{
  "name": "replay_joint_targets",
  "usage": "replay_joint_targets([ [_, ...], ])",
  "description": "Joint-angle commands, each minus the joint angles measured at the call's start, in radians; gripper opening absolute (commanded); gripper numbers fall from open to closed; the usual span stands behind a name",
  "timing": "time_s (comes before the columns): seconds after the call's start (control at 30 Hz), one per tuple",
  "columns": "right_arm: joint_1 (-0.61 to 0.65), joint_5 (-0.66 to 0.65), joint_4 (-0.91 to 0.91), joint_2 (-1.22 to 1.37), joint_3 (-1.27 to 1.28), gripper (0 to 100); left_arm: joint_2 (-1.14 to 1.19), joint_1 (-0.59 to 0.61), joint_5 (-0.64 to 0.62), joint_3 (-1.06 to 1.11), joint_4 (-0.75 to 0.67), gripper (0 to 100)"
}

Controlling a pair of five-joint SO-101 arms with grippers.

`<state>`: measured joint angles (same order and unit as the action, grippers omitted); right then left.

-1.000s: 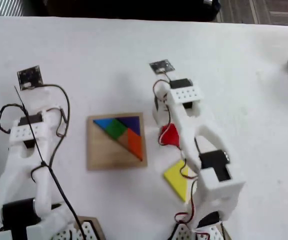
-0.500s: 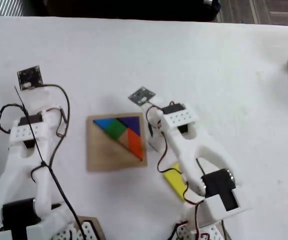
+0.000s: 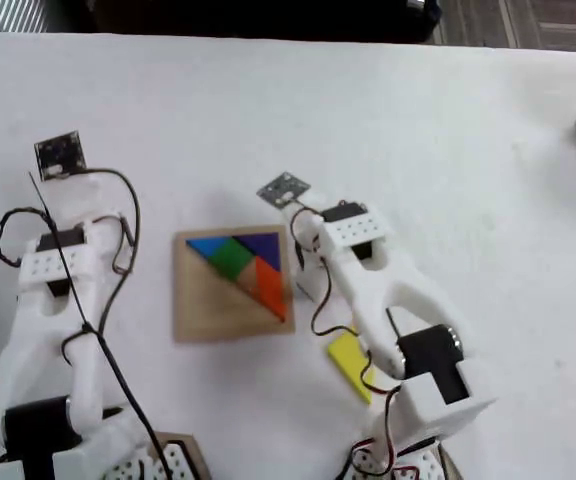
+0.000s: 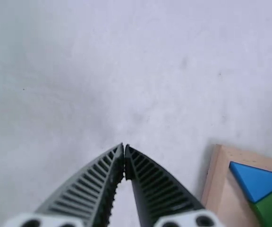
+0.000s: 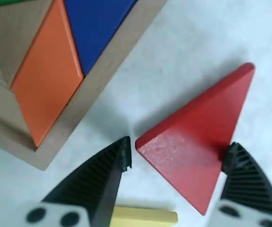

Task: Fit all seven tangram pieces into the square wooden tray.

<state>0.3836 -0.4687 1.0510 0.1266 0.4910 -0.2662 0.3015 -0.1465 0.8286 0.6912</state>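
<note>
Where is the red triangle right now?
Right wrist view: the red triangle lies on the table between the open fingers of the right gripper, just outside the tray rim, with the yellow piece beside it.

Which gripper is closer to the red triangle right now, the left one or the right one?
Right. The right gripper straddles the red triangle, its jaws open on either side, beside the tray. The left gripper sits shut over the table on the tray's opposite side.
</note>
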Motion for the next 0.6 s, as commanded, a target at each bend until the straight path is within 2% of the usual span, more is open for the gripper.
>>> replay_joint_targets([
  [0.0, 0.004, 0.017, 0.008, -0.087, -0.018, 29.8, -0.005, -0.013, 0.014, -0.023, -0.02, 3],
  [0.17, 0.033, 0.017, -0.022, -0.193, 0.075, 29.8, -0.004, -0.013, 0.014, -0.025, -0.021, 3],
  [0.33, 0.047, 0.021, -0.071, -0.191, 0.118, 29.8, -0.004, -0.015, 0.014, -0.025, -0.023, 3],
  [0.57, 0.021, 0.074, -0.031, -0.059, 0.031, 30.0, -0.004, -0.013, 0.014, -0.021, -0.02, 3],
])
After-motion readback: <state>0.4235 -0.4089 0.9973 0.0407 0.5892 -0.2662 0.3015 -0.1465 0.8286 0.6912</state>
